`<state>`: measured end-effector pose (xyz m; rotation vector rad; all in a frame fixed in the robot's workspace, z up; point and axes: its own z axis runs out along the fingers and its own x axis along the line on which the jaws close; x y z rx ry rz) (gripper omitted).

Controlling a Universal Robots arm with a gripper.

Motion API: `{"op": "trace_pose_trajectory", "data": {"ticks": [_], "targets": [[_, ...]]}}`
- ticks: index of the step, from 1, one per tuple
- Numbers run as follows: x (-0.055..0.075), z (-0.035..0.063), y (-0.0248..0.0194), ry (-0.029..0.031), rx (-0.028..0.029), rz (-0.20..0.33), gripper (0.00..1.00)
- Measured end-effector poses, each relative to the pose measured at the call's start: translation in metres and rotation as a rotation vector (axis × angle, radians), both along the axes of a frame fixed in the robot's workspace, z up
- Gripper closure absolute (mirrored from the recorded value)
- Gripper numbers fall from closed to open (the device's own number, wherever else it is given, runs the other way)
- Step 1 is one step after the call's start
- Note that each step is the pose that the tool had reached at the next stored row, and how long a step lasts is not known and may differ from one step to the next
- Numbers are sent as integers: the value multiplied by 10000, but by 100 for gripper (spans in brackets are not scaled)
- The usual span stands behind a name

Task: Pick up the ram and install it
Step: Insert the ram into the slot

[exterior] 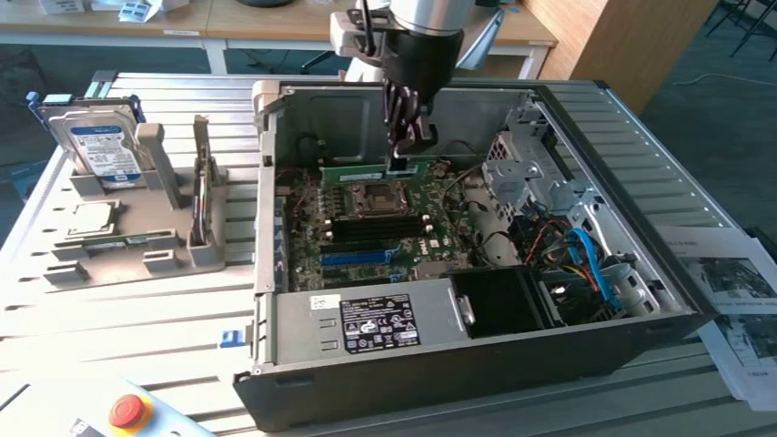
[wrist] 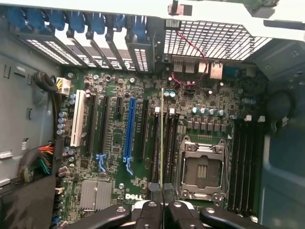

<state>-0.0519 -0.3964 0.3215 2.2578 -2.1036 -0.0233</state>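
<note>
- Nearest you in the exterior view, the red stop button (exterior: 127, 411) sat on the desk (exterior: 158, 309), in front of the open computer case (exterior: 486, 369). The power supply (exterior: 370, 325) lay along the case's near side.
- Beyond that lay the motherboard (exterior: 364, 238) with its processor socket (exterior: 378, 197).
- Further back, your claw (exterior: 399, 157) was clamped on the ram (exterior: 358, 169), holding it on edge inside the case.
- So the pick-up was done. By my reading the seating was not, as the stick looked clear of the board.
- The wrist view gave you the alignment: the ram ran along the pair of long black slots (wrist: 171, 143) just beside the socket, though I couldn't tell which of the two.
- The exterior view gave you the height instead.
</note>
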Motion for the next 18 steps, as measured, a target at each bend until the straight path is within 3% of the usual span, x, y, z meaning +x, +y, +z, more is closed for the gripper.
{"op": "trace_pose_trajectory", "data": {"ticks": [14, 18], "targets": [[-2, -255, 0, 1, 0, -2, 88], [-2, -270, 0, 0, -1, -2, 88]]}}
